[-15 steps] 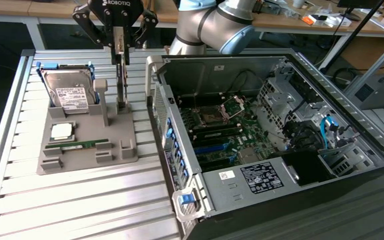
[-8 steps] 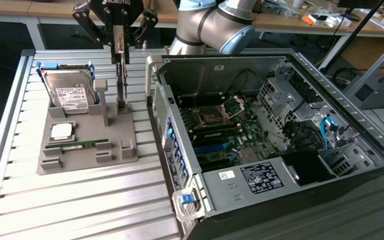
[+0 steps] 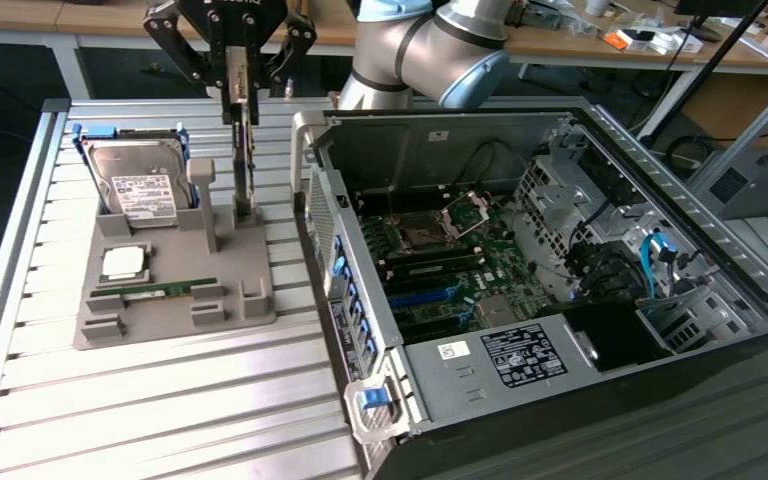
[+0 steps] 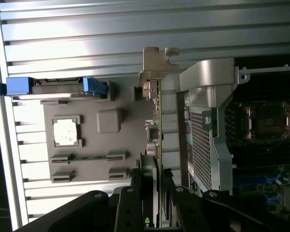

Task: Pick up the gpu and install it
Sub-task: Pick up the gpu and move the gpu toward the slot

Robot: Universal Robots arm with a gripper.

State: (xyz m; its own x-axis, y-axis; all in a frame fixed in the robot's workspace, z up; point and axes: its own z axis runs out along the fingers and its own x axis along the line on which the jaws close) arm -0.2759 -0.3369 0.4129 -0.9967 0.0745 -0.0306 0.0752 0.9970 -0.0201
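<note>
1. Grey moulded parts tray (image 3: 157, 325) on the slatted table is the landmark. It carries a hard drive (image 3: 137, 185) at its far end, a CPU (image 3: 124, 262) in the middle and a memory stick (image 3: 171, 289) towards its near edge.
2. The gpu (image 3: 243, 140) stands on edge at the tray's side nearest the computer case (image 3: 451, 140). Its lower end is down among the tray's upright posts. I cannot tell whether it is seated there or just clear.
3. The gripper (image 3: 231, 60) hangs directly above that side of the tray. In the wrist view its fingers (image 4: 130, 208) sit on either face of the card, pinching the gpu (image 4: 158, 140) by its upper edge. The silvery bracket (image 4: 154, 63) is at the card's end away from the fingers.
4. Step in hand, as I judge it: the pick-up, with the grasp made and the card not yet carried away from the tray. Nothing has gone into the motherboard (image 3: 451, 250).
5. Any move from here calls for a straight lift clear of the posts. The card has to stay upright and the pinch firm, since a thin board held by one edge could swing or slip.
</note>
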